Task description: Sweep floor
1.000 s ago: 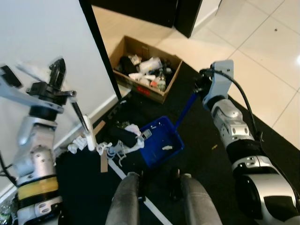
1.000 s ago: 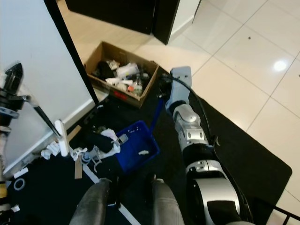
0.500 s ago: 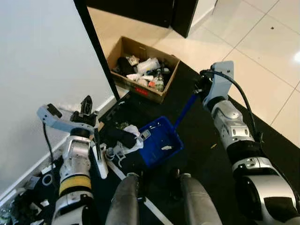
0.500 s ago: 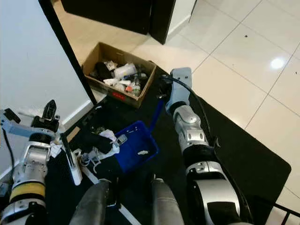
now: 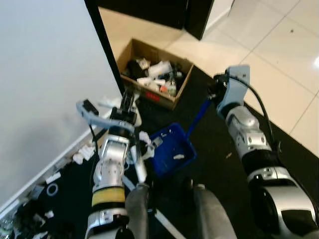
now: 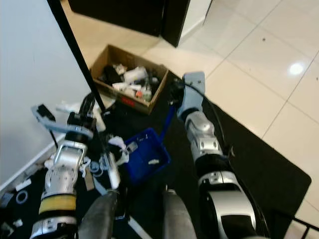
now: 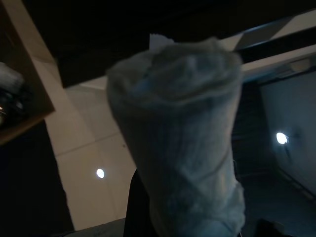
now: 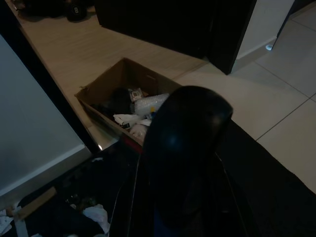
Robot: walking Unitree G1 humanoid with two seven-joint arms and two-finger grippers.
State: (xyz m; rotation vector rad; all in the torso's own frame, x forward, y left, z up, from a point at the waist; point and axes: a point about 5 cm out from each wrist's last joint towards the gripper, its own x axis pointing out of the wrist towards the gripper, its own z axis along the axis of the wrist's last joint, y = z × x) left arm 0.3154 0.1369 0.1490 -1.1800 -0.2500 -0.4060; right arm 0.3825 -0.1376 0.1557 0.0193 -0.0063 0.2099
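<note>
- Left gripper is clenching a white brush whose long stick is pointing down toward the trash pile.
- Right gripper is gripping the blue plastic dustpan by its long handle, sitting just right of the pile.

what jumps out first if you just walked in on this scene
The bright blue dustpan on the black mat in front of the robot's feet, its long handle held up by the right gripper. Beside it, the left gripper holds a brush down at a heap of white scraps. Behind them stands a cardboard box full of rubbish.
</note>
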